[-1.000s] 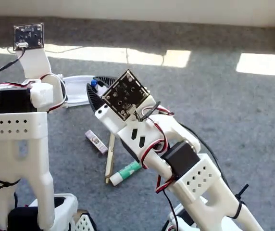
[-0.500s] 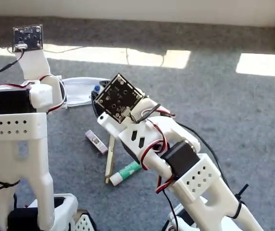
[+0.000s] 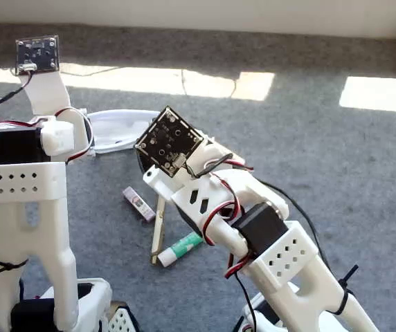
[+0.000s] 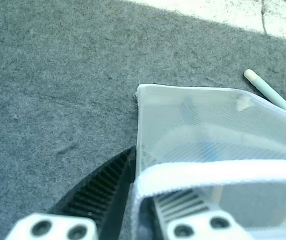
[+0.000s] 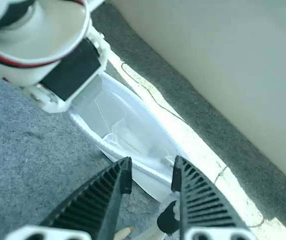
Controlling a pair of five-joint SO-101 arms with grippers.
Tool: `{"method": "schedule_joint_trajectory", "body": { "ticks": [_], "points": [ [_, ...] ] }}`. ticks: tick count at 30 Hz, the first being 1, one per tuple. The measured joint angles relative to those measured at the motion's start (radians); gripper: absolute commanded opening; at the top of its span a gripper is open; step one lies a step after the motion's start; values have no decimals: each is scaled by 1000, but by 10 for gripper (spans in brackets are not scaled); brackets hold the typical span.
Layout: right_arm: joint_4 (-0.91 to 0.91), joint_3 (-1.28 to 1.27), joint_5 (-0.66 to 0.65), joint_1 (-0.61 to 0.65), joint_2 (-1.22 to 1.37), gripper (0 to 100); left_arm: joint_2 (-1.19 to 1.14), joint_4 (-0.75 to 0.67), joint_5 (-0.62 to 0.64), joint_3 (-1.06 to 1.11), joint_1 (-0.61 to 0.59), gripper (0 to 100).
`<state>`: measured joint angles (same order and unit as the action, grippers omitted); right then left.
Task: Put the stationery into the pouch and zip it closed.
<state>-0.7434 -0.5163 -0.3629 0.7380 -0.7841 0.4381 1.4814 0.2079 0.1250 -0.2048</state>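
- Three loose pieces lie on the carpet near the pouch (image 3: 118, 128), on its side toward the arms' bases: a small block (image 3: 138, 204), a flat stick (image 3: 158, 227) and a green-and-white tube (image 3: 182, 247); a pale pen (image 4: 268, 90) lies just beside the pouch.
- The pouch is thin white mesh, so it looks light, limp and easily dragged; its banded rim is probably the firmest place to take hold.
- The left gripper (image 4: 135, 190) is clamped on that rim at one end of the pouch, which props the mouth open; pale shapes show through the mesh, too vague to name.
- The right gripper (image 5: 151, 162) hangs over the mouth of the pouch with its jaws a narrow way apart and nothing visibly between them.
- The stick and pen seem stiff and light; a grip across the middle should suit them best; the round tube may roll or slip, so it needs a square pinch; the block is small and low, likely awkward to pick up off carpet.
- The block carries some print, too small to read; no other writing can be made out.
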Motion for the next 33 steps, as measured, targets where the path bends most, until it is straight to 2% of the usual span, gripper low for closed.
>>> {"method": "schedule_joint_trajectory", "body": {
  "ticks": [8,18,24,33],
  "points": [
    [0,0,77,-143,0,131,-2,0,2,0,-68,7],
    [0,2,81,-247,23,131,-3,0,2,2,-123,7],
    [-41,87,81,-307,249,135,-3,0,2,2,-123,7],
    [-295,451,81,-374,680,135,-3,0,2,2,-123,7]
  ]
}}
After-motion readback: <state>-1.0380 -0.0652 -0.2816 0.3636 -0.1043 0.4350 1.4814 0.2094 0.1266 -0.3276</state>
